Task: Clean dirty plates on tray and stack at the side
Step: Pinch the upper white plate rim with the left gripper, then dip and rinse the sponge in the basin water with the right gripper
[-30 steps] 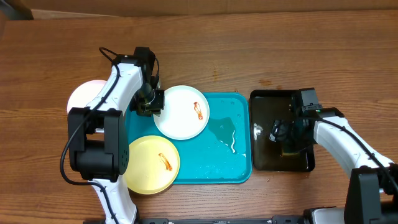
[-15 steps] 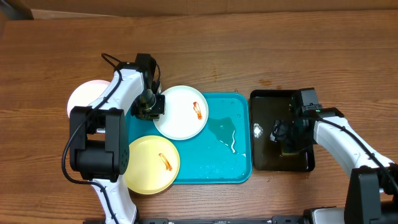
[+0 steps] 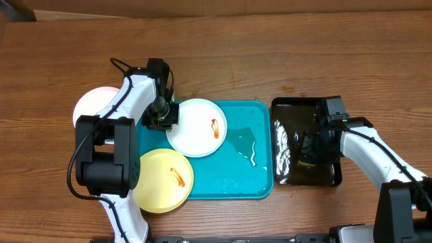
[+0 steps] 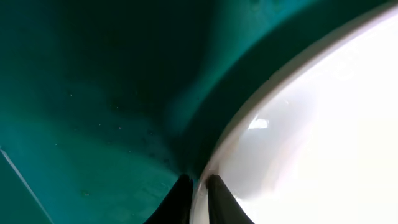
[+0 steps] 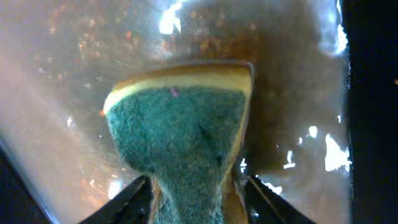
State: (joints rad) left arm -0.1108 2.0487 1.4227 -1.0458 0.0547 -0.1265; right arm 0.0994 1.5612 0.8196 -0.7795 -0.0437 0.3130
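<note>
The left fingers (image 4: 178,204) pinch the white plate (image 3: 197,127) by its rim inside the blue tray (image 3: 236,182), almost together. Right of that tray, the right fingers (image 5: 133,199) clamp a sponge (image 5: 180,130).

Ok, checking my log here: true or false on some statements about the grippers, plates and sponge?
The left gripper pinches the rim of the round white plate on the large turquoise plastic tray. True.
The right gripper is empty. False: the right gripper grips a yellow sponge with a green scrub face.
The pale yellow round plate bears an orange smear. True.
The sponge touches the white plate. False: it is in the black rectangular tray.
</note>
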